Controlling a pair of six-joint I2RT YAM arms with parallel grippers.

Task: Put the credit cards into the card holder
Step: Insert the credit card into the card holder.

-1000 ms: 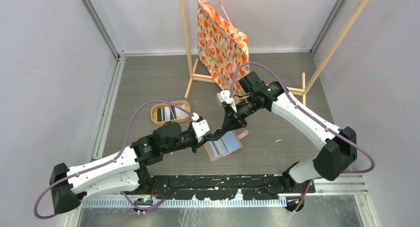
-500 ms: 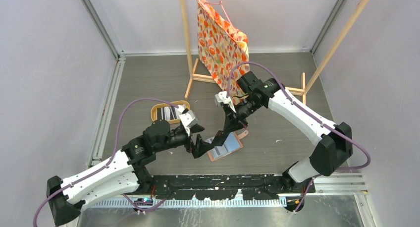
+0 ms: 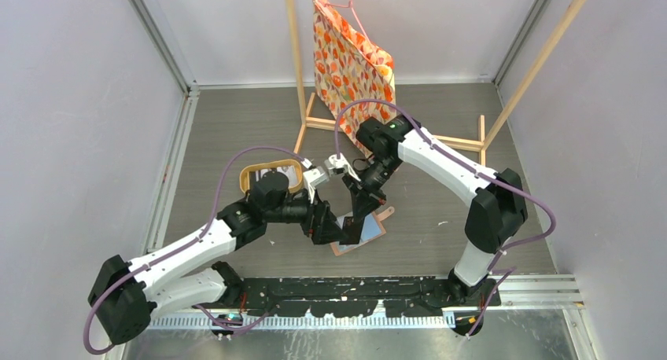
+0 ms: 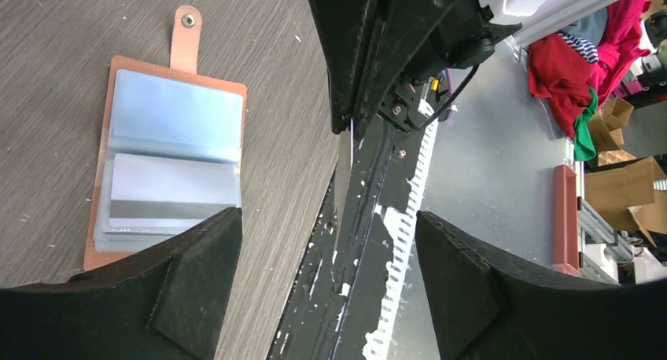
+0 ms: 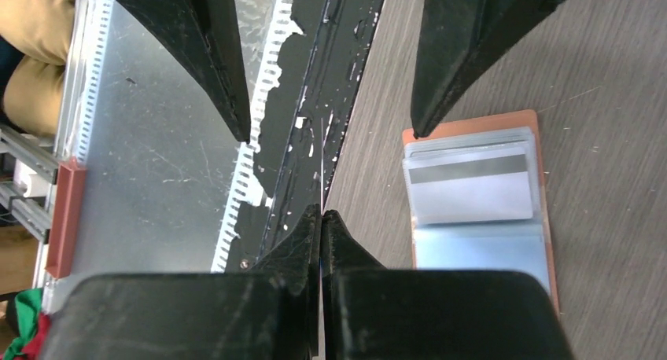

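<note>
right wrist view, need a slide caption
Right gripper pinches a card edge-on near the open card holder

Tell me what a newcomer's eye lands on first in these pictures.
At the middle of the table, the right gripper pinches a credit card edge-on, while the left gripper stands open either side of it. Beside them lies the open card holder, a light card in its slot. At the back hangs a loud orange patterned bag.
</note>
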